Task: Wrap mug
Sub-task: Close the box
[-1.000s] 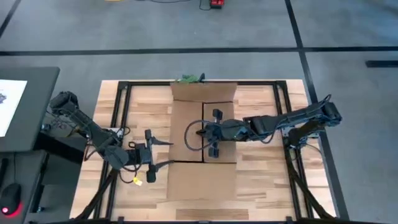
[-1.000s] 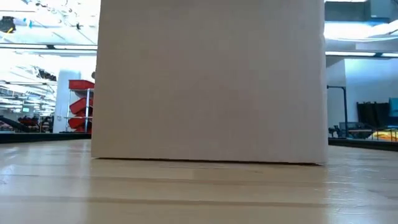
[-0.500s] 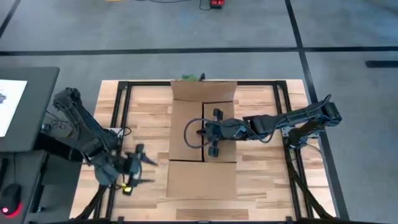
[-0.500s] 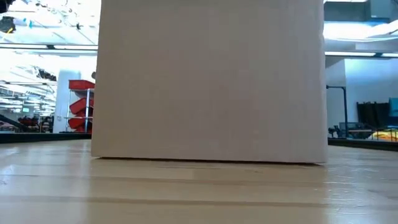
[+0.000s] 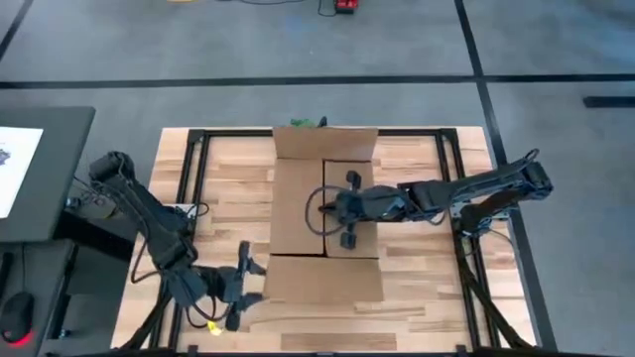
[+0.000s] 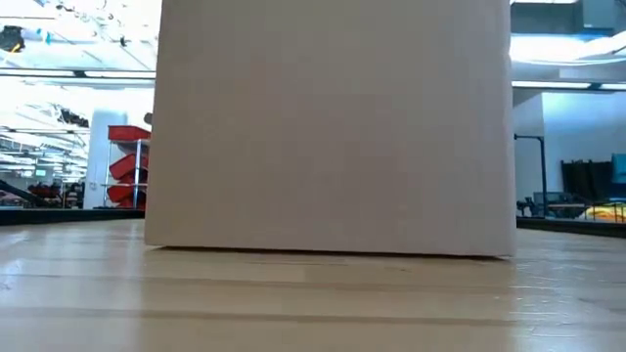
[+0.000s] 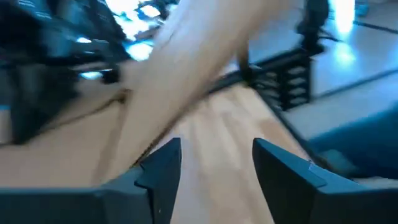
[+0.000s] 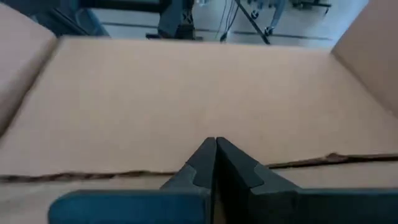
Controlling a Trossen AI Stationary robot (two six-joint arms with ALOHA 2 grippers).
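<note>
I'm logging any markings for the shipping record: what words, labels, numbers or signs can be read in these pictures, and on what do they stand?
None can be read.
Cardboard box: plain in every view, no print visible.
White sheet on the dark side table: has a dark mark, too small to read.
Room behind the table in the low view: no legible signs.
</note>
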